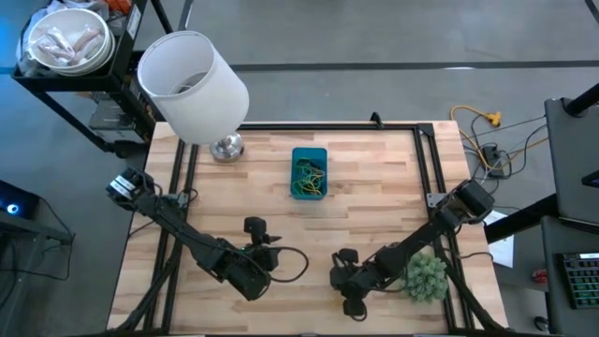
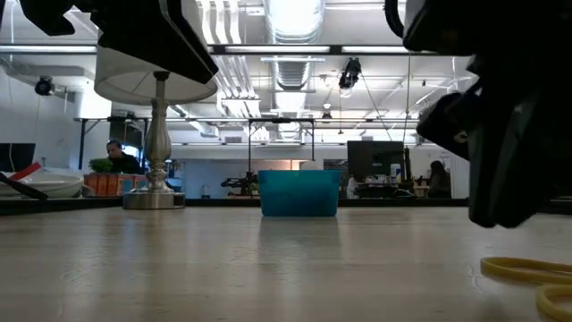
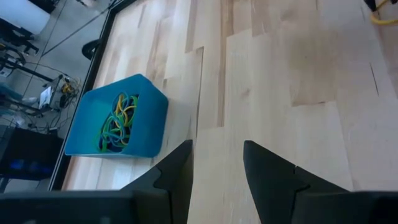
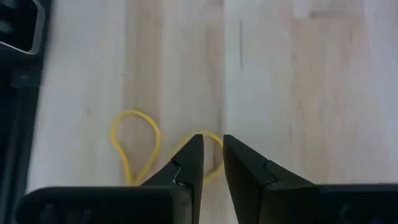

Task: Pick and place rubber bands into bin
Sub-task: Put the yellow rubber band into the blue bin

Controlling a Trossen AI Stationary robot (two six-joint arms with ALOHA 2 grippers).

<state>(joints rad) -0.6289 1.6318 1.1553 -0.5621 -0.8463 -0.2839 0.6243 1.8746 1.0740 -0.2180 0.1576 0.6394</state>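
Observation:
The blue bin (image 1: pixel 297 155) stands at the table's far middle and holds several green and yellow rubber bands (image 3: pixel 118 121). A yellow rubber band (image 4: pixel 134 112) lies flat on the wood near the front right, also seen in the low view (image 2: pixel 523 266). My right gripper (image 4: pixel 212 146) hangs just above it, pointing steeply down. Its fingers stand a narrow gap apart, with part of the band passing behind the tips. My left gripper (image 3: pixel 217 155) waits open above bare wood at the front left (image 1: pixel 255 229), pointing right across the table.
A lamp with a big white shade (image 1: pixel 192 84) and a metal base (image 1: pixel 226 147) stands at the far left. A green succulent plant sits by the right arm. Black frame rails (image 1: pixel 435 159) run along the table's edges. Bare wood lies between the grippers and the bin.

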